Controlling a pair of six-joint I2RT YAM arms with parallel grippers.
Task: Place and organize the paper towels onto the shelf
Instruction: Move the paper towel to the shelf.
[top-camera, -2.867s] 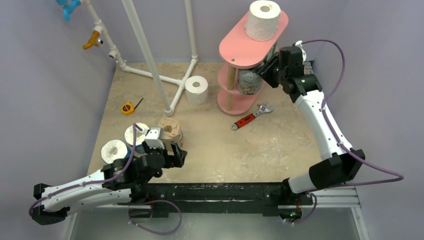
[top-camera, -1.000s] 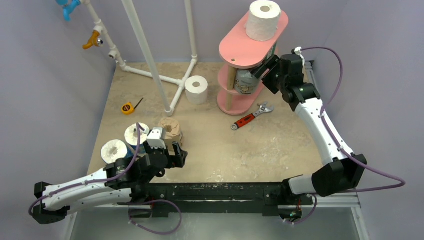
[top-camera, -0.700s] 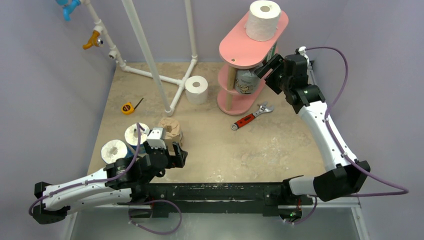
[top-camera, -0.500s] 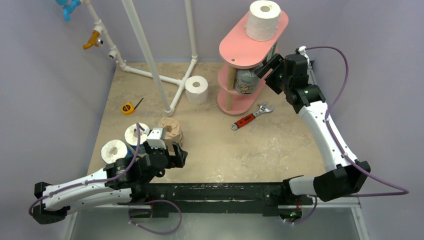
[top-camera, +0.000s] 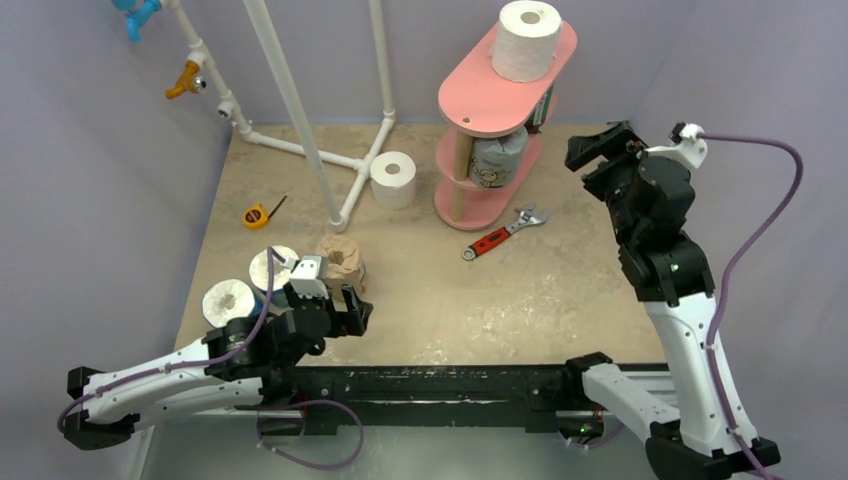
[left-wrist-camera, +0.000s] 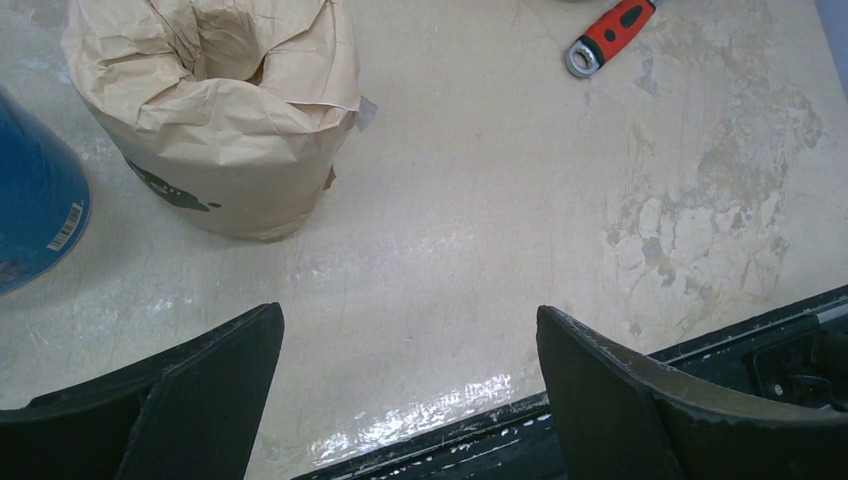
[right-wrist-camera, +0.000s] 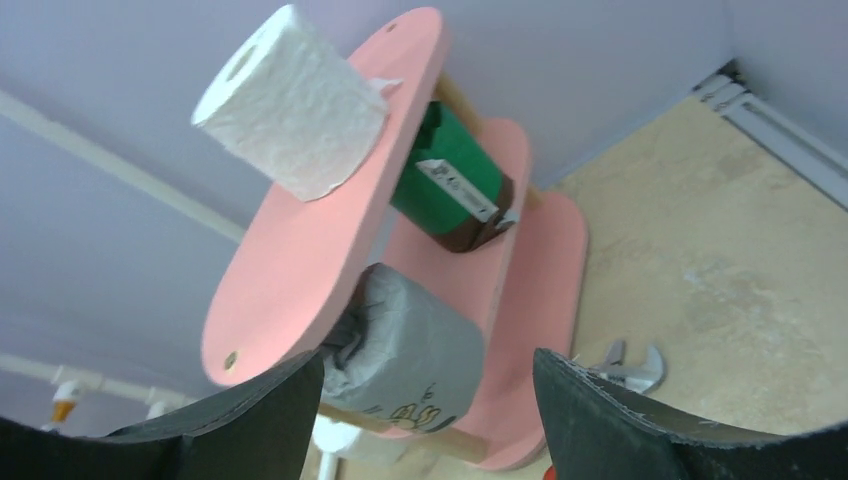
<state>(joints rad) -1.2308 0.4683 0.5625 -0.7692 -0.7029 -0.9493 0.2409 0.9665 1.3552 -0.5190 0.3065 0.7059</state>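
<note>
So far the shelf (top-camera: 470, 100) holds three paper towels (top-camera: 527, 40), four wait on the desk (top-camera: 520, 290); left gripper (left-wrist-camera: 405, 330) and right gripper (right-wrist-camera: 428, 360) gape empty.

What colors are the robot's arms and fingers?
The left arm and right arm are white tubes with chunky black joints. A purple cable loops along each. The fingers are black, wide and flat, with scuffed edges.
</note>
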